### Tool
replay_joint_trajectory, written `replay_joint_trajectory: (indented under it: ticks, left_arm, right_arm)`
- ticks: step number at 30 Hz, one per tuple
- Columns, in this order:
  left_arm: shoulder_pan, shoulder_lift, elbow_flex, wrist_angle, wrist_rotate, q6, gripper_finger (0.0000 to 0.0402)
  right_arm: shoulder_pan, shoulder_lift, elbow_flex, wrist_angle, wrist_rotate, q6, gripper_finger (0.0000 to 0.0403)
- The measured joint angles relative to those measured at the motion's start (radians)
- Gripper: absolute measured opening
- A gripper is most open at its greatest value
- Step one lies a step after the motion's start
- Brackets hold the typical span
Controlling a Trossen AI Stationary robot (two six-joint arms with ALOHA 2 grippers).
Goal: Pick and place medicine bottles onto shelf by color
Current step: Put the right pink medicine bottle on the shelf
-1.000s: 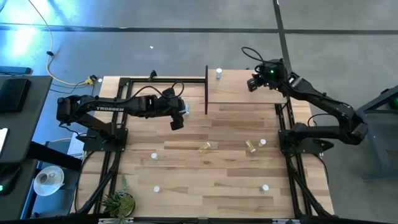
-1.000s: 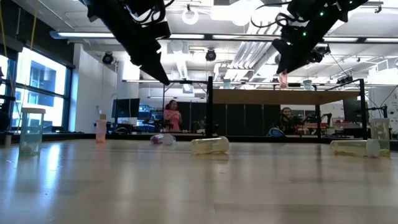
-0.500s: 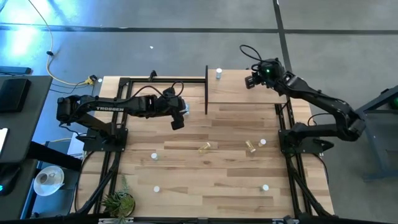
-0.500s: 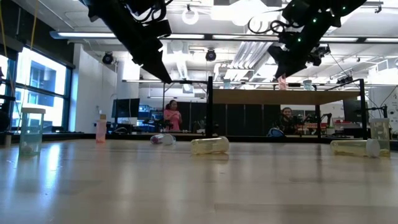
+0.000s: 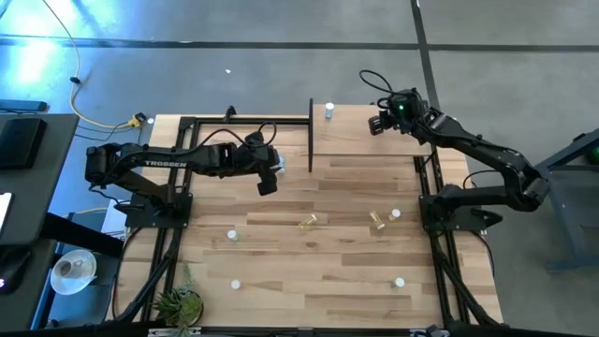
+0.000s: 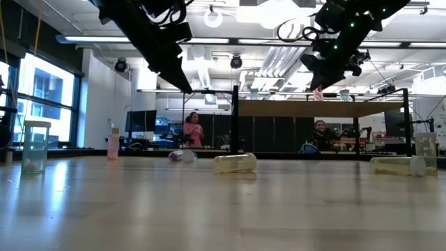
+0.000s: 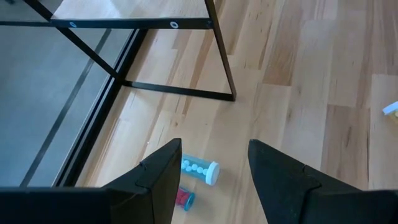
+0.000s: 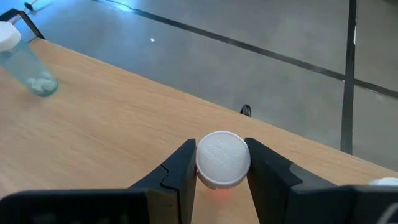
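two arms are up over the back of the worktop (image 5: 337, 281). the right hand (image 8: 222, 171) is over the shelf (image 5: 374, 140), near the middle of its length, clamped on a bottle (image 8: 222, 160) by its white cap; a reddish body shows just under the cap. a second bottle with a pale blue body (image 8: 22, 59) stands upright on the shelf board near the back left, well apart from the held one. the left hand (image 7: 214, 171) hangs above the worktop just left of the shelf's black upright (image 5: 310, 136), its fingers (image 7: 158, 171) apart and holding nothing. below it, on the planks, a blue bottle (image 7: 199, 170) lies on its side, with a red bottle (image 7: 182, 198) lying just beside it, partly hidden by a finger. farther forward on the worktop, two yellow bottles (image 5: 307, 222) lie on their sides near the middle, and a few more bottles (image 5: 400, 282) stand scattered toward the front, seen only as white caps from above. a small plant (image 5: 178, 304) sits at the front left corner.
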Motion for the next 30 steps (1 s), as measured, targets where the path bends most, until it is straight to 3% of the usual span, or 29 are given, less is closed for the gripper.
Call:
replay_joint_trajectory:
  ticks: [30]
  left_arm:
    - [0.0,0.0,0.0,-0.006,0.0,0.0,0.0174]
  right_arm:
    - [0.0,0.043,0.002,0.005,0.033,0.0,0.0108]
